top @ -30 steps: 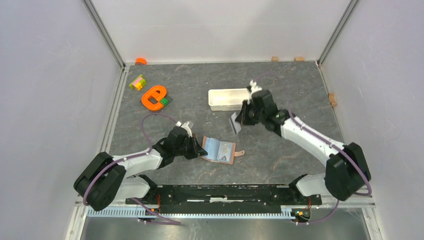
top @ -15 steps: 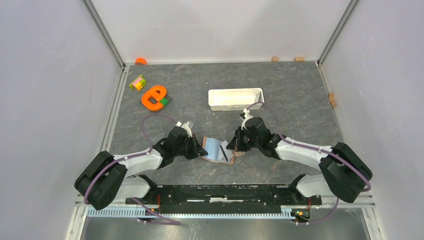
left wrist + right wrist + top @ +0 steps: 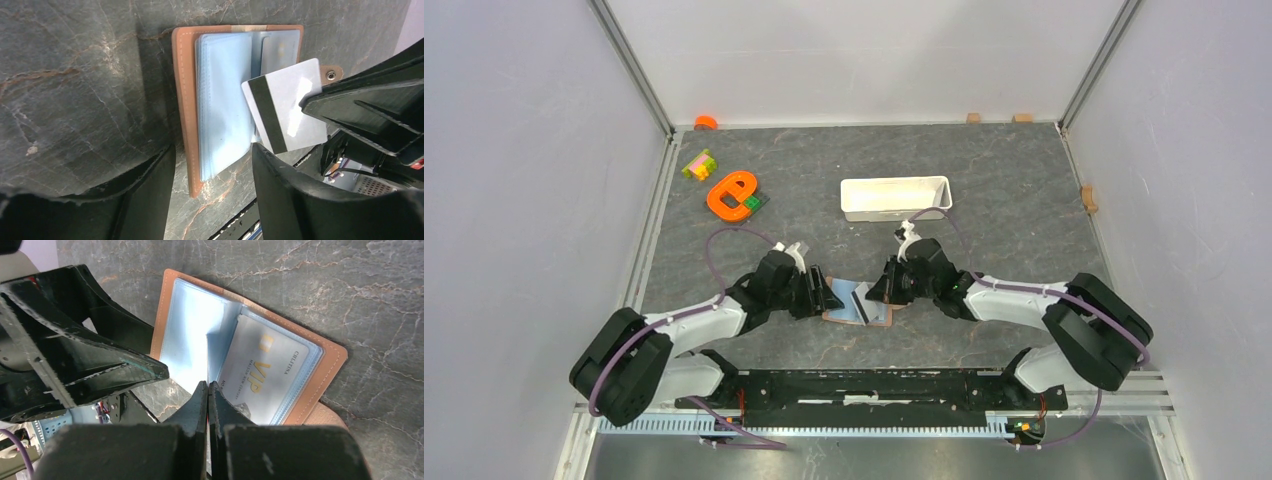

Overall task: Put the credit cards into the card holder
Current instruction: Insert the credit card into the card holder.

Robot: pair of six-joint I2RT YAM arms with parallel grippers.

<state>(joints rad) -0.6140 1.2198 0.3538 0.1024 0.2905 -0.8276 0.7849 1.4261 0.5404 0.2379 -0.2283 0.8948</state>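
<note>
Shifted leftward since before, the right gripper pinches a striped credit card over the open card holder by the desk's near edge. Only the right wrist view shows VIP lettering on a sleeved card. The left gripper gapes wide, empty.

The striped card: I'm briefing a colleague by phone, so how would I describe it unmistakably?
On the grey table, find the open brown holder between the two arms. The striped card hangs tilted over it, held in the jaws of the right gripper. Unlike the VIP card sleeved inside, it is loose and shows a black stripe.
</note>
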